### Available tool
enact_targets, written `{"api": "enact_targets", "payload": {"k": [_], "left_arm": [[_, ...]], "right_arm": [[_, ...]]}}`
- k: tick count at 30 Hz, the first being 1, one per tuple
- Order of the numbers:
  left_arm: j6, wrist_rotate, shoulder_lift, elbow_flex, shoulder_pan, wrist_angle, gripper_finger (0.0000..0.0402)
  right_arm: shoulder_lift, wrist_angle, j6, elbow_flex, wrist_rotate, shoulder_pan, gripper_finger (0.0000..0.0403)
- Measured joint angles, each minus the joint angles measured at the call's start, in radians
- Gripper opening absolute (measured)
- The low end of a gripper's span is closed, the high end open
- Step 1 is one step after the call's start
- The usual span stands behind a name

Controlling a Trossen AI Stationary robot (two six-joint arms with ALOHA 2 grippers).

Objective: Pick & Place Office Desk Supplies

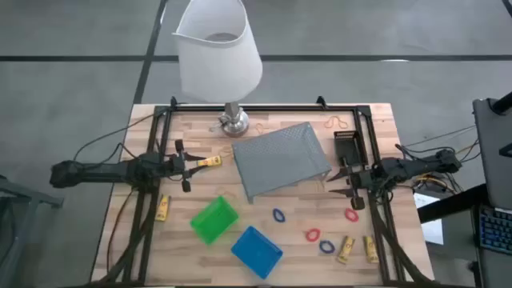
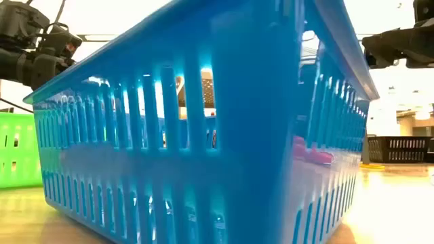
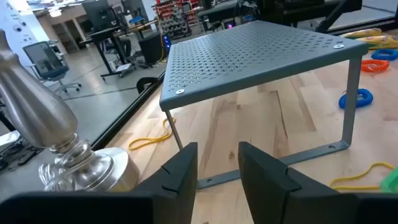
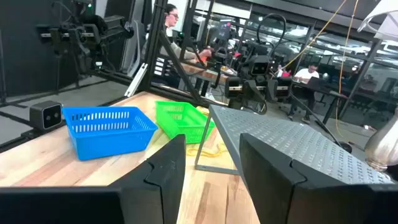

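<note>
Centrally, perforated grey metal tray [image 1: 284, 160], slatted plastic blue bin [image 1: 257, 250], left gripper [image 1: 186, 166] and right gripper [image 1: 346, 182] jaws spread, empty.

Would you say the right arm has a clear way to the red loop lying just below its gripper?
Probably yes: the small red loop lies on bare wood right beside the right gripper, whose fingers are open and empty, and nothing stands between them.

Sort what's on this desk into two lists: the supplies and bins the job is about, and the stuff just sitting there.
Job:
yellow sticks
red loops
blue loops
rubber bands
green bin
blue bin
black bin

Just sitting there:
lamp
grey mesh tray
</note>
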Motion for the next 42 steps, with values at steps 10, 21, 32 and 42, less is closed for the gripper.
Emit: {"api": "enact_targets", "payload": {"k": [10, 21, 32, 42], "left_arm": [[0.0, 0.0, 0.0, 0.0, 0.0, 0.0, 0.0118], [0.0, 0.0, 0.0, 0.0, 0.0, 0.0, 0.0118], [0.0, 0.0, 0.0, 0.0, 0.0, 0.0, 0.0118], [0.0, 0.0, 0.0, 0.0, 0.0, 0.0, 0.0118]], "right_arm": [[0.0, 0.0, 0.0, 0.0, 0.0, 0.0, 0.0148], [0.0, 0.0, 0.0, 0.0, 0.0, 0.0, 0.0148], [0.0, 0.0, 0.0, 0.0, 0.0, 0.0, 0.0148], [0.0, 0.0, -0.025, 0.0, 0.0, 0.0, 0.0148]]}}
